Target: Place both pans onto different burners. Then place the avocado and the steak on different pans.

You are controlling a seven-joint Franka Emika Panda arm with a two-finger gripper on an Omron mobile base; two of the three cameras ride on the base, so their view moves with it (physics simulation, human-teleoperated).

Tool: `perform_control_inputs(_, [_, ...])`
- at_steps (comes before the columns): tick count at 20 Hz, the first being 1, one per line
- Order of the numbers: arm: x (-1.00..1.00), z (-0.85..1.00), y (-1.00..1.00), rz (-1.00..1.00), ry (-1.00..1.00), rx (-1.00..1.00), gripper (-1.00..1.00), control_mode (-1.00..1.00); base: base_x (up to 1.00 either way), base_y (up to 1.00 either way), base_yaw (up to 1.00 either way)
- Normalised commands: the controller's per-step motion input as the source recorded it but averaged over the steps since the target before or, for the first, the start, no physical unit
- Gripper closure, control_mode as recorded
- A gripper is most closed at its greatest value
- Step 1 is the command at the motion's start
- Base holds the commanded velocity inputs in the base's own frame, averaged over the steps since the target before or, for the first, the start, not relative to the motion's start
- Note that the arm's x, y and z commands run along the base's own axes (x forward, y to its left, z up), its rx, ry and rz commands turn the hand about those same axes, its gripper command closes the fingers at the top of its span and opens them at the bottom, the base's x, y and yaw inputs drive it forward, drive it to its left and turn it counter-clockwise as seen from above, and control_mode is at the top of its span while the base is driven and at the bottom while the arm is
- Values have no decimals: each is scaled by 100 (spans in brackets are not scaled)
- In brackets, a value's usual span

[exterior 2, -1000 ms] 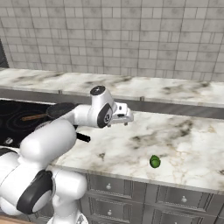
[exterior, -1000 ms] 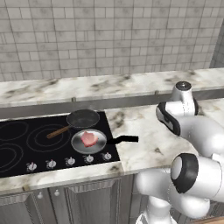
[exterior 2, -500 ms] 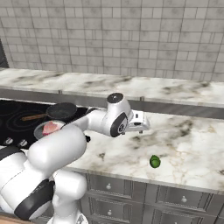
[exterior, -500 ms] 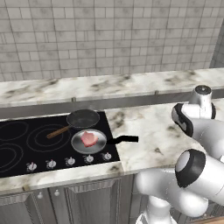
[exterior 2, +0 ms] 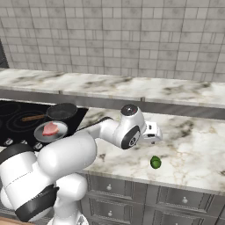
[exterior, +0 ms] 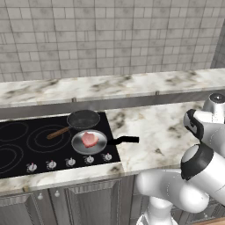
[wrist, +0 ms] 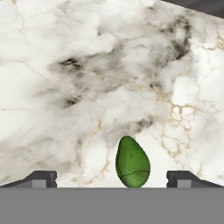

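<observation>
The dark pan (exterior: 83,118) with its wooden handle and the silver pan (exterior: 89,141) with its black handle both sit at the right end of the black cooktop (exterior: 26,151), each over its own spot. Ring-marked burners (exterior: 41,139) show to their left. The steak (exterior: 90,139) lies in the silver pan (exterior 2: 50,130). The avocado (exterior 2: 155,162) rests on the marble counter near its front edge. My gripper (exterior 2: 154,137) hangs just above and behind it. In the hand view the gripper (wrist: 113,179) is open, and the avocado (wrist: 132,162) lies between the fingertips (wrist: 41,178), untouched.
Silver knobs (exterior: 70,161) line the cooktop's front. A raised marble ledge (exterior: 110,85) and the tiled wall close off the back. The marble counter (exterior 2: 193,145) stretches right of the avocado, and its front edge runs close below the fruit.
My arm has swung right, away from the cooktop and across the counter, until the hand stands over the avocado. The jaws stayed open. Pans and steak have not moved.
</observation>
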Motion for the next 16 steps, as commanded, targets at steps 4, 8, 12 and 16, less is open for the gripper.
perform_control_inputs(4, [0,-16,-5,0,0,0,-100,-100,0,0,0])
perform_control_inputs(8, [-1,-18,-2,0,0,0,-100,-100,0,0,0])
perform_control_inputs(12, [-13,-21,-11,0,0,0,-100,-100,0,0,0])
perform_control_inputs(16, [-12,-25,-13,0,0,0,-100,-100,0,0,0])
